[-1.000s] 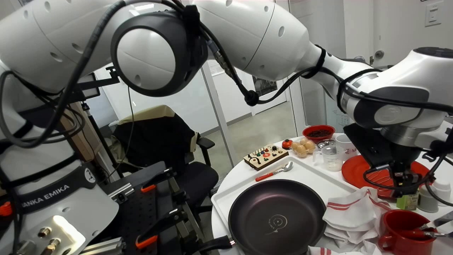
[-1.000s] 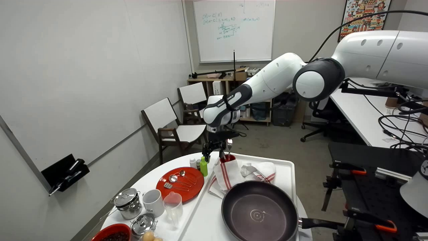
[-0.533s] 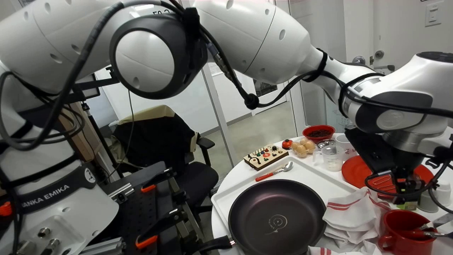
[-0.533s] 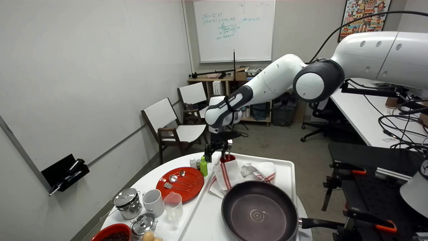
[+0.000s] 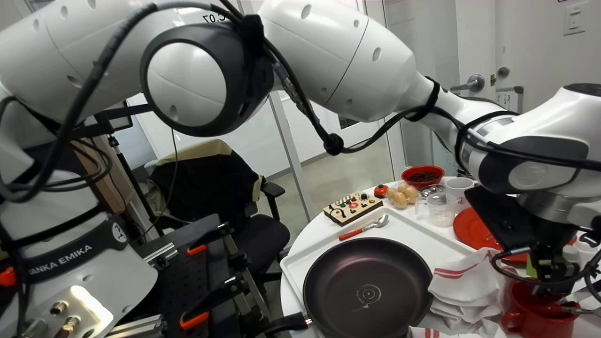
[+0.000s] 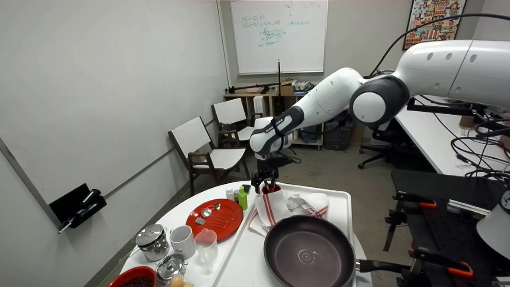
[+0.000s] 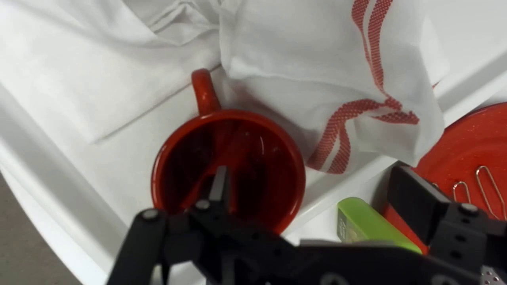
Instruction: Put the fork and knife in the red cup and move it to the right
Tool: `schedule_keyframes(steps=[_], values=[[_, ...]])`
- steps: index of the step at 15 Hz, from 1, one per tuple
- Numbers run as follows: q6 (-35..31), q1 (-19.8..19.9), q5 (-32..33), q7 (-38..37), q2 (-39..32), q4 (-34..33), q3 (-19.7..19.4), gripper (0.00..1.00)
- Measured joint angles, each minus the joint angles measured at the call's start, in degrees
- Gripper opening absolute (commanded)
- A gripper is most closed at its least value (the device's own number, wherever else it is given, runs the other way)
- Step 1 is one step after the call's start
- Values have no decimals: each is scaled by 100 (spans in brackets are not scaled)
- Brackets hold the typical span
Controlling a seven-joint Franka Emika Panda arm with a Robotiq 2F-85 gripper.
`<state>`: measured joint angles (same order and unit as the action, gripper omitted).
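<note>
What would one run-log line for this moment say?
jaws: open, nothing held, at red cup | utensils: leaning in cup | striped towel: beside cup | pan: on tray | next: perhaps gripping cup

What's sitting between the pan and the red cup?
White cloth with red stripes lies between the pan and the red cup in both exterior views.

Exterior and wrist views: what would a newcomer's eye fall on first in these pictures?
Probably the white robot arm, spanning the top of an exterior view. Below it, the big black pan sits on the white tray. In the wrist view, the red cup stands out near the centre, beside the red-striped cloth, with the open jaws low in the picture.
</note>
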<state>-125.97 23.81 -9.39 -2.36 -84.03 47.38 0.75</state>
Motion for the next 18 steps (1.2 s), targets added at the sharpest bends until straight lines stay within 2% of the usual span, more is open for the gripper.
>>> schedule_keyframes(steps=[18], values=[[-627, -190, 2, 7, -8, 416, -155, 100]])
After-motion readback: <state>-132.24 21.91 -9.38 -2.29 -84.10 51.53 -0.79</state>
